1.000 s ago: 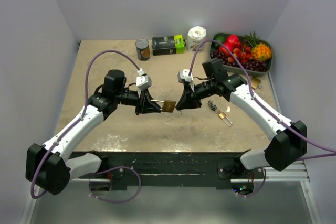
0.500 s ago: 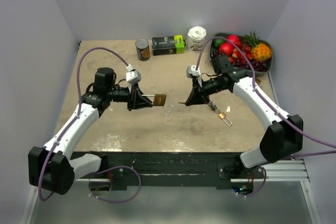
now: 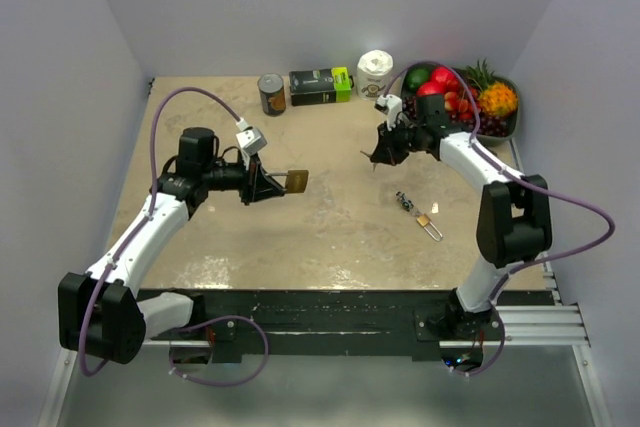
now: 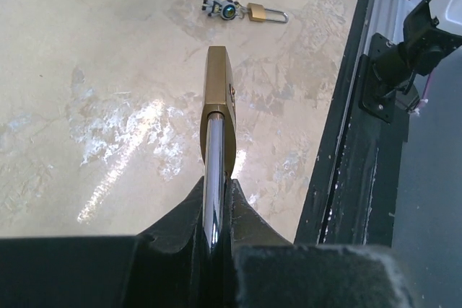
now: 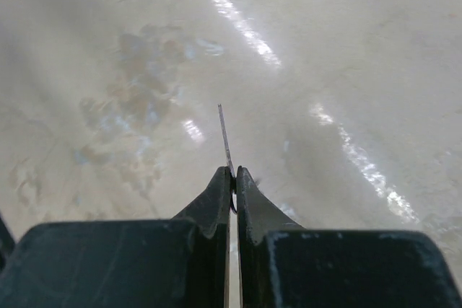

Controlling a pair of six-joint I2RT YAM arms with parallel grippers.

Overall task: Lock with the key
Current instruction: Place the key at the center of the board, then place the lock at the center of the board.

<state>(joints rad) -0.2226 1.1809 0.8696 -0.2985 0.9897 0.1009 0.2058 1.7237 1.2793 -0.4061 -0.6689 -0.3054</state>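
My left gripper (image 3: 262,185) is shut on the steel shackle (image 4: 214,171) of a brass padlock (image 3: 296,180), holding it above the table left of centre; the lock body (image 4: 219,99) points away from the fingers. My right gripper (image 3: 378,154) is shut on a thin silver key (image 5: 225,138), whose blade sticks out past the fingertips, over the back right of the table near the fruit tray. The two grippers are well apart. A second small brass padlock with keys (image 3: 424,216) lies on the table at the right; it also shows in the left wrist view (image 4: 249,12).
A tray of fruit (image 3: 510,125) stands at the back right. A can (image 3: 271,93), a dark box (image 3: 321,85) and a white roll (image 3: 375,72) line the back edge. The black front rail (image 4: 361,142) runs along the near edge.
Both arms have pulled apart: the left gripper drew the padlock back to the left, and the right gripper carried the key down and back to the right, toward the fruit tray.
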